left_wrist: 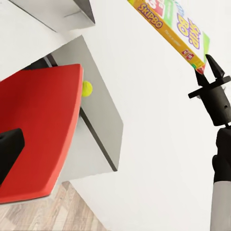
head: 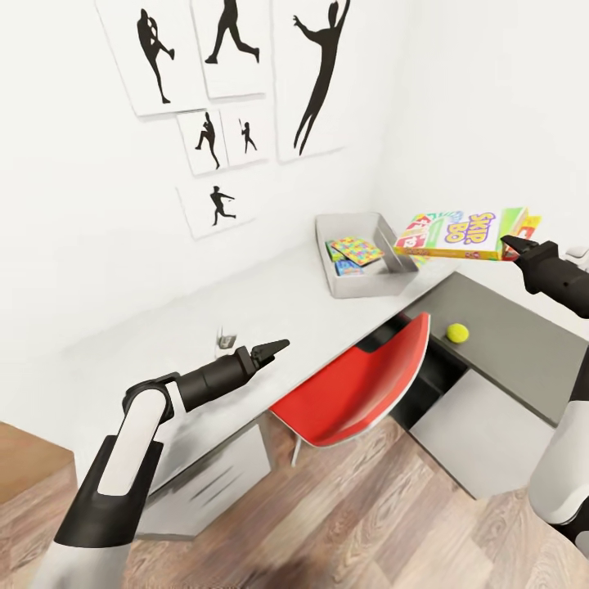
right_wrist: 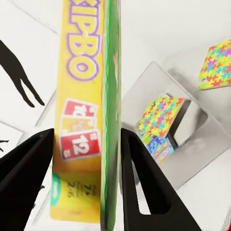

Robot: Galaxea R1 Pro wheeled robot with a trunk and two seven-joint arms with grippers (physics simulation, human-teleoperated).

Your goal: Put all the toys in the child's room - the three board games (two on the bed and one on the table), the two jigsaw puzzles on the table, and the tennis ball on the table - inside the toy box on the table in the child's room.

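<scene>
My right gripper (head: 511, 244) is shut on the green and yellow Skip-Bo board game (head: 458, 233), held in the air just right of the toy box (head: 343, 288). In the right wrist view the board game (right_wrist: 84, 120) stands edge-on between both fingers. The grey toy box (right_wrist: 211, 139) on the table (head: 245, 303) holds a jigsaw puzzle (right_wrist: 159, 115) lying on a teal game box (right_wrist: 156, 147). A second jigsaw puzzle (right_wrist: 216, 65) lies on the table beyond the toy box. The tennis ball (head: 457, 332) rests on the table's dark grey part. My left gripper (head: 274, 350) hovers open and empty over the table's near edge.
A red chair (head: 360, 384) is pushed under the table between my arms. White drawers (head: 483, 433) stand below the table's right wing. Black silhouette pictures (head: 229, 49) hang on the white wall. Wood-plank floor (head: 368, 523) lies in front.
</scene>
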